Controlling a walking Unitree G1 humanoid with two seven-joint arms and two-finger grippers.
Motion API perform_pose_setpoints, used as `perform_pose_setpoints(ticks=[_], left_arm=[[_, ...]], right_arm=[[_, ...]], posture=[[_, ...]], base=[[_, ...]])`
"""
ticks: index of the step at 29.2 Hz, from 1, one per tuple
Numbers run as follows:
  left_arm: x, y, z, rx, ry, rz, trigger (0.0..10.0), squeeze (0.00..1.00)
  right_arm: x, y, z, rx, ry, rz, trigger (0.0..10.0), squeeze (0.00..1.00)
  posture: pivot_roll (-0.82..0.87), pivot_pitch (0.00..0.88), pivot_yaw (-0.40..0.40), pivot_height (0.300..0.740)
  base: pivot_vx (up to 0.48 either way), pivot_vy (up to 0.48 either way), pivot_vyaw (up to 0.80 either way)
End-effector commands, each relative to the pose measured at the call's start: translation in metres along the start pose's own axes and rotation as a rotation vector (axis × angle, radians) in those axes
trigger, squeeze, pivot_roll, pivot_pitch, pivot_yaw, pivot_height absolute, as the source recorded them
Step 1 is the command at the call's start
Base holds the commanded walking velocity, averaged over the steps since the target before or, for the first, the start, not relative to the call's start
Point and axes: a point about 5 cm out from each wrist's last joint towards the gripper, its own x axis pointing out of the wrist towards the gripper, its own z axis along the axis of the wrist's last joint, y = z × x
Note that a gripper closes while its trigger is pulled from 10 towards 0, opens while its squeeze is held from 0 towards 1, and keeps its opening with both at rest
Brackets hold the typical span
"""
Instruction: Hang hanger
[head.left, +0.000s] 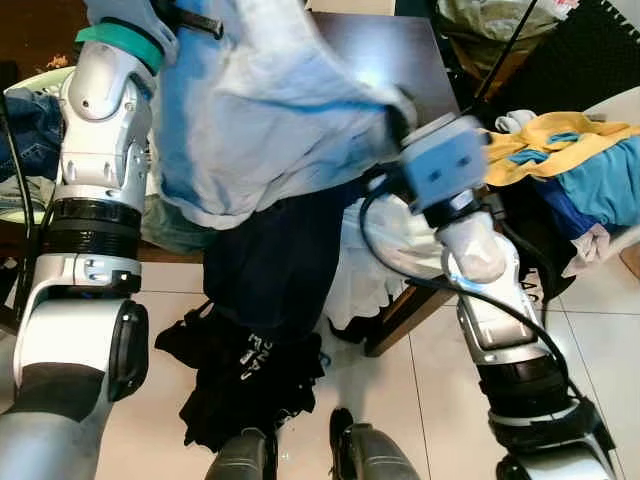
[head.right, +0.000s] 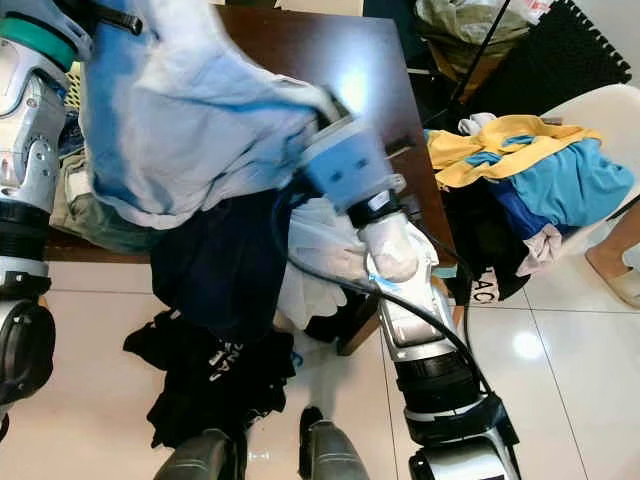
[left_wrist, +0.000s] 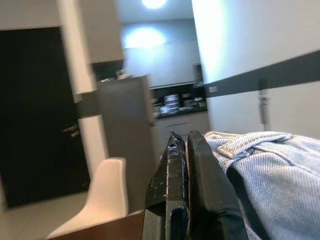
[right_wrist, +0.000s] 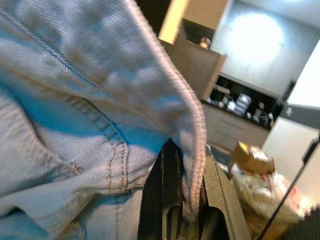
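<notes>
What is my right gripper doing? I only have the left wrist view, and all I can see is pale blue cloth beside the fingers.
Observer: The right gripper is shut on the hem of that same pale denim garment.
Operator: Where is the garment hanging?
Observer: It is held up over the near edge of a dark table.
Operator: What is under it?
Observer: Dark clothes hang off the table edge down to the floor by the robot's feet.
</notes>
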Motion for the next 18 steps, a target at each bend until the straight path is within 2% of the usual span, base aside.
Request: perform_pose_setpoints(ticks=[1,2,3,4,7,9,10,11,13,15,16,18], left_arm=[[0.005,-0.030,0.013,-0.050,-0.071,-0.191,10.0,1.00],[0.005,-0.030,0.013,-0.050,-0.071,-0.191,10.0,1.00],[0.003,-0.042,0.014,-0.059,-0.076,-0.270,10.0,1.00],[0.003,-0.042,0.014,-0.059,-0.076,-0.270,10.0,1.00],[-0.006,-0.059,0.008,-0.103,-0.037,-0.389,10.0,1.00],[-0.006,-0.059,0.008,-0.103,-0.037,-0.389,10.0,1.00],[-0.011,-0.061,0.007,-0.148,-0.021,-0.413,10.0,0.00],[-0.011,-0.061,0.007,-0.148,-0.021,-0.413,10.0,0.00],[-0.028,-0.057,0.005,-0.284,0.002,-0.429,10.0,0.00],[-0.028,-0.057,0.005,-0.284,0.002,-0.429,10.0,0.00],[-0.035,-0.054,0.005,-0.326,0.001,-0.416,10.0,0.00],[-0.035,-0.054,0.005,-0.326,0.001,-0.416,10.0,0.00]], right_arm=[[0.003,-0.026,-0.003,0.170,0.036,-0.180,0.0,0.00],[0.003,-0.026,-0.003,0.170,0.036,-0.180,0.0,0.00],[0.003,-0.034,-0.002,0.207,0.032,-0.213,0.0,0.00],[0.003,-0.034,-0.002,0.207,0.032,-0.213,0.0,0.00],[0.003,-0.045,0.001,0.250,0.011,-0.254,0.0,0.00],[0.003,-0.045,0.001,0.250,0.011,-0.254,0.0,0.00],[0.003,-0.050,0.002,0.283,0.009,-0.281,0.0,0.00],[0.003,-0.050,0.002,0.283,0.009,-0.281,0.0,0.00],[0.005,-0.073,0.004,0.360,0.004,-0.383,0.0,0.00],[0.005,-0.073,0.004,0.360,0.004,-0.383,0.0,0.00],[0.005,-0.083,0.005,0.396,-0.001,-0.433,0.0,0.00],[0.005,-0.083,0.005,0.396,-0.001,-0.433,0.0,0.00]], posture=[[0.01,0.089,0.046,0.740],[0.01,0.089,0.046,0.740],[0.01,0.089,0.046,0.740],[0.01,0.089,0.046,0.740],[0.00,0.084,0.051,0.740],[0.00,0.084,0.051,0.740],[0.00,0.084,0.051,0.740],[0.00,0.084,0.051,0.740],[0.00,0.083,0.056,0.740],[0.00,0.083,0.056,0.740],[0.00,0.083,0.056,0.740],[0.00,0.083,0.056,0.740]], base=[[0.000,0.000,0.00],[0.000,0.000,0.00],[0.000,0.000,0.00],[0.000,0.000,0.00],[0.000,0.000,0.00],[0.000,0.000,0.00],[0.000,0.000,0.00],[0.000,0.000,0.00],[0.000,0.000,0.00],[0.000,0.000,0.00],[0.000,0.000,0.00],[0.000,0.000,0.00]])
